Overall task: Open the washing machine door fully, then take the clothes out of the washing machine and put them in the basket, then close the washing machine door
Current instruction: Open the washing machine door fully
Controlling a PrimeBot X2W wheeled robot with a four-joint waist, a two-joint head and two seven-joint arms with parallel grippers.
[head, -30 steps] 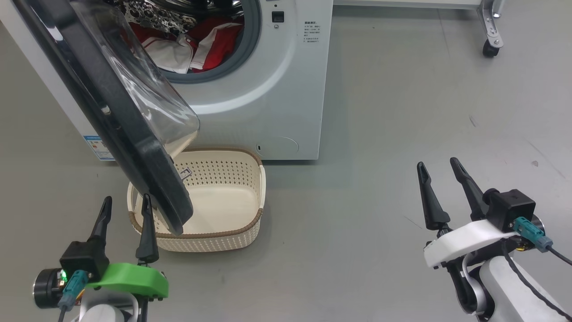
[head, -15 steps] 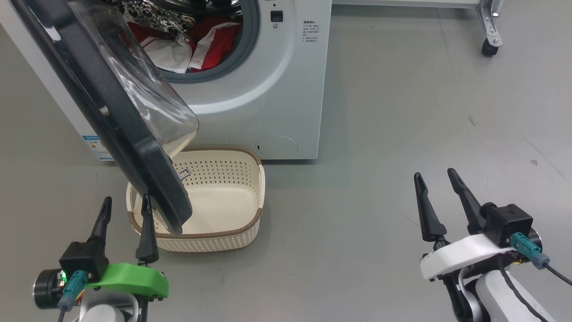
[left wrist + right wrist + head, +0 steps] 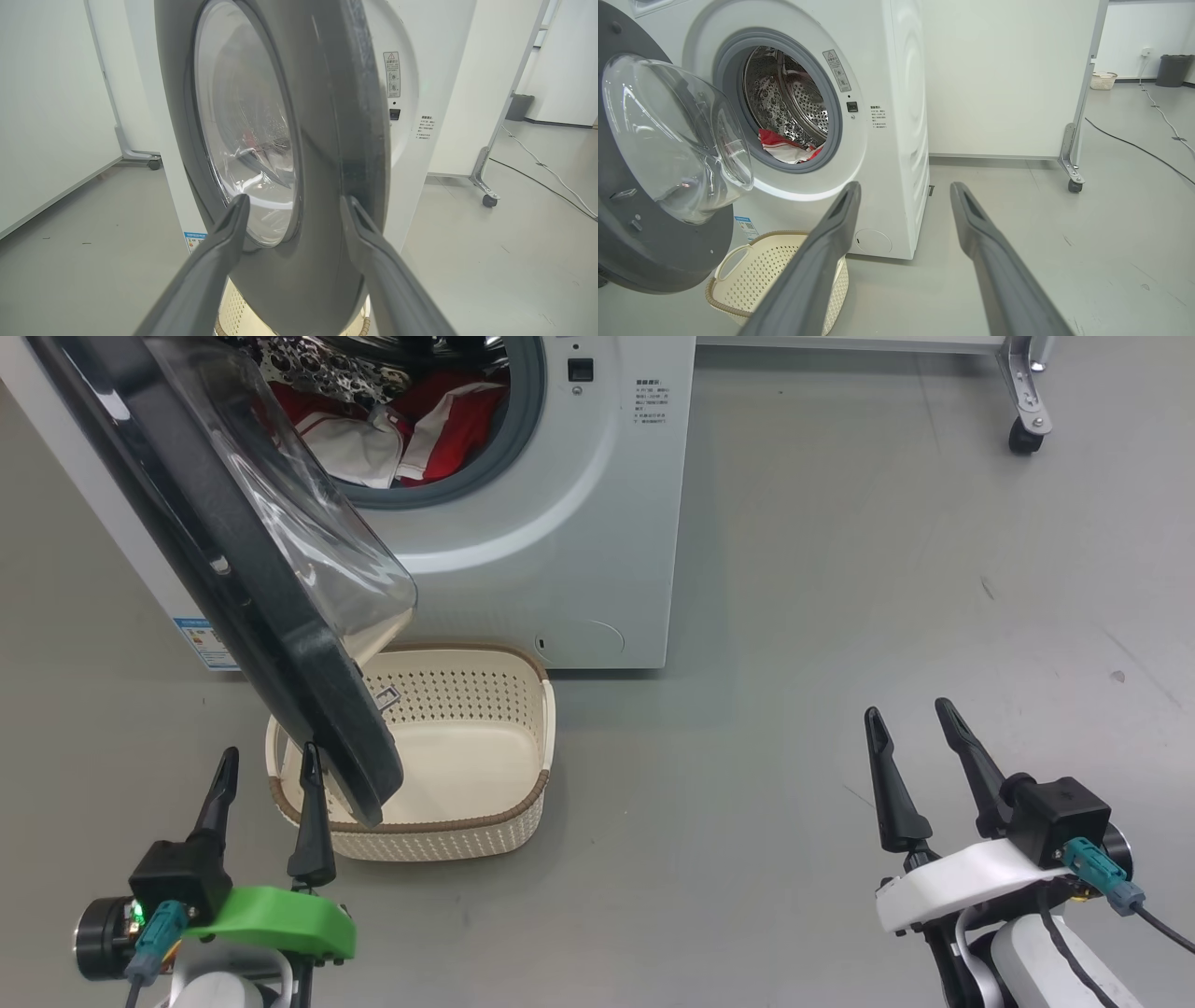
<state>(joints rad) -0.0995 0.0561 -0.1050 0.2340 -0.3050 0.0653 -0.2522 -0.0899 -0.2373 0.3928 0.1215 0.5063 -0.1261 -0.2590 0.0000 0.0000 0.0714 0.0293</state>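
Observation:
The white washing machine [image 3: 560,523] stands at the top of the head view. Its door [image 3: 289,653], black-rimmed with a clear glass bowl, is swung partly open and hangs over the cream basket [image 3: 448,845] on the floor. Red and white clothes [image 3: 429,420] lie in the drum and show again as clothes [image 3: 784,144] in the right wrist view. My left gripper [image 3: 269,754] is open, low at the door's bottom edge. In the left wrist view the door's rim [image 3: 327,140] sits between the fingers of the left gripper [image 3: 295,200]; contact is unclear. My right gripper [image 3: 907,709] is open over bare floor to the right.
A white partition on a wheeled frame [image 3: 1069,154] stands right of the machine, its caster [image 3: 1024,434] at the far right. A cable [image 3: 1134,144] runs over the grey floor, with a dark bin [image 3: 1174,70] and a small basket [image 3: 1102,80] far behind.
My right gripper has drawn back toward me, lower in the head view. The left gripper stayed in place. The door, basket and clothes stay put.

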